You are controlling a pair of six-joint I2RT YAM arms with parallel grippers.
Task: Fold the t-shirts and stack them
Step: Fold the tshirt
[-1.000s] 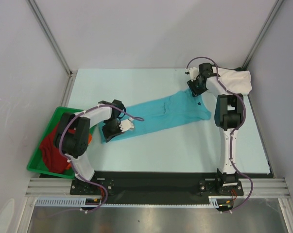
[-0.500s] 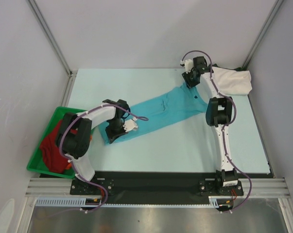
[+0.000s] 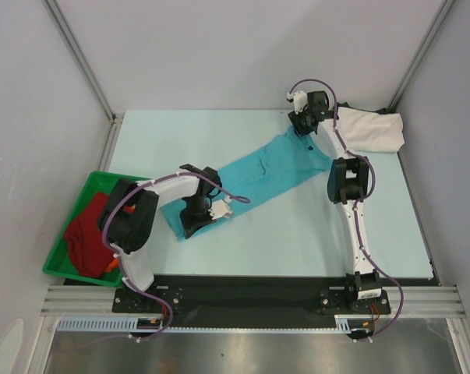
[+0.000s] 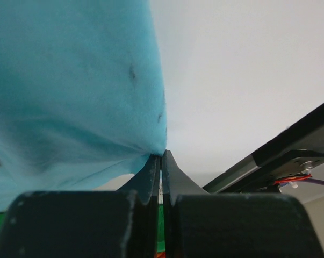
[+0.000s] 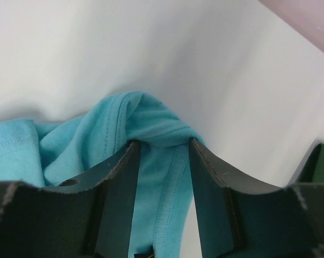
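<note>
Now we are holding turquoise shirt (image 3: 273, 167) stretched on table (image 3: 180, 140), long axis running diagonally away from green bin (image 3: 71, 220): left hand (image 4: 161, 157) clenched on end nearest bin, right hand (image 5: 163, 144) grasping bunched end farthest from bin.

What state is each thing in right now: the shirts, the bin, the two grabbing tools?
left tool: shut on the turquoise t-shirt, near end.
right tool: part open at its far end.
turquoise t-shirt: unfolded, stretched long between them.
cream-white t-shirt: lying apart, far right corner.
dark red t-shirt: crumpled in the green bin.
green bin: holding cloth.
</note>
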